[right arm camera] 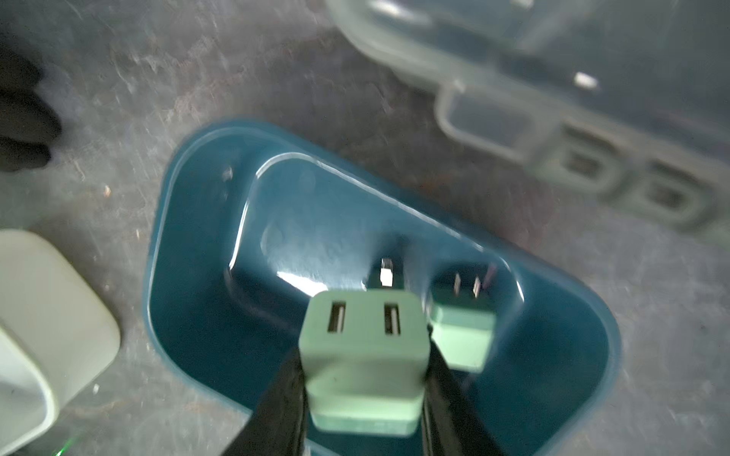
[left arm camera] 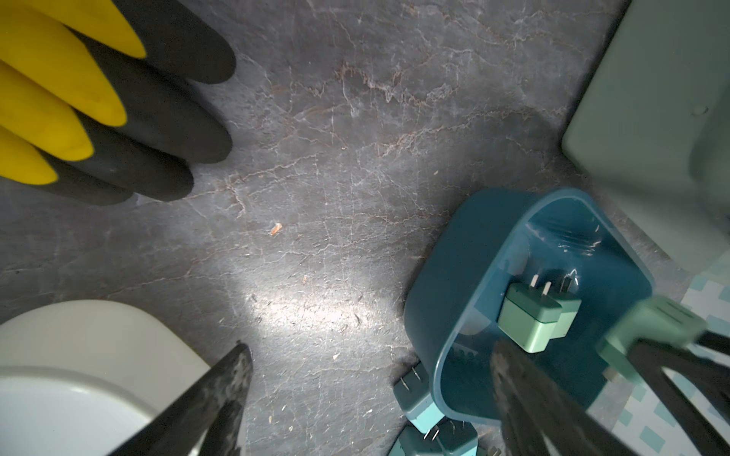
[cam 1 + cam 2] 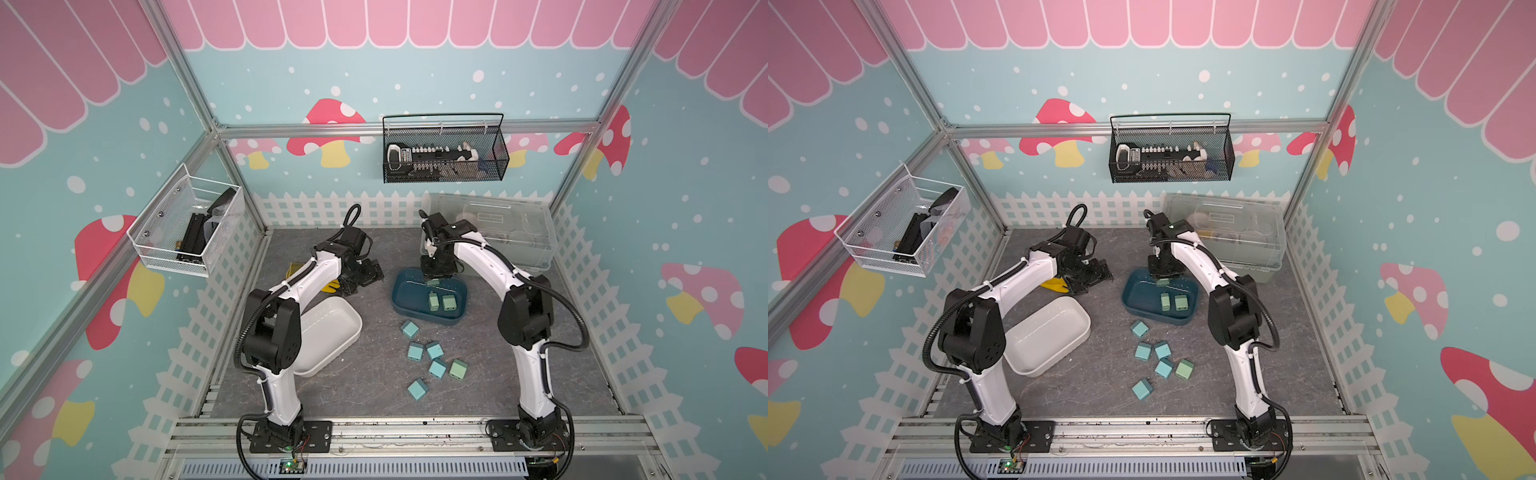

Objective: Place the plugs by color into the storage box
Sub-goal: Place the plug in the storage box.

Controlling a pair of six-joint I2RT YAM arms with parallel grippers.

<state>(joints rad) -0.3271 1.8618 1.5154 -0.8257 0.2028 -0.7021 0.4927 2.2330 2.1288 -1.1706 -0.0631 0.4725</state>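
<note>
Right gripper (image 1: 363, 379) clamps a pale green plug (image 1: 361, 331) above the dark blue tray (image 3: 409, 297).
Left gripper (image 2: 371, 349) hangs, jaws apart, left of it; two green plugs (image 3: 433, 301) lie inside, loose plugs (image 3: 432, 351) nearer.

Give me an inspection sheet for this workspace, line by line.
Surface: grey stone-look tabletop, small specks.
Job's things: five blue plugs and one green plug loose on the tabletop; two green plugs in the dark blue tray; no plugs seen in the white tray.
Clutter: yellow-and-black glove; clear lidded box at the back.
Grippers: right gripper shut on the carried green plug over the dark blue tray; left gripper open, holding nothing.
Cables: black hoses along both arms, clear of the plugs.
Surroundings: black basket and white basket on mushroom-patterned walls.
</note>
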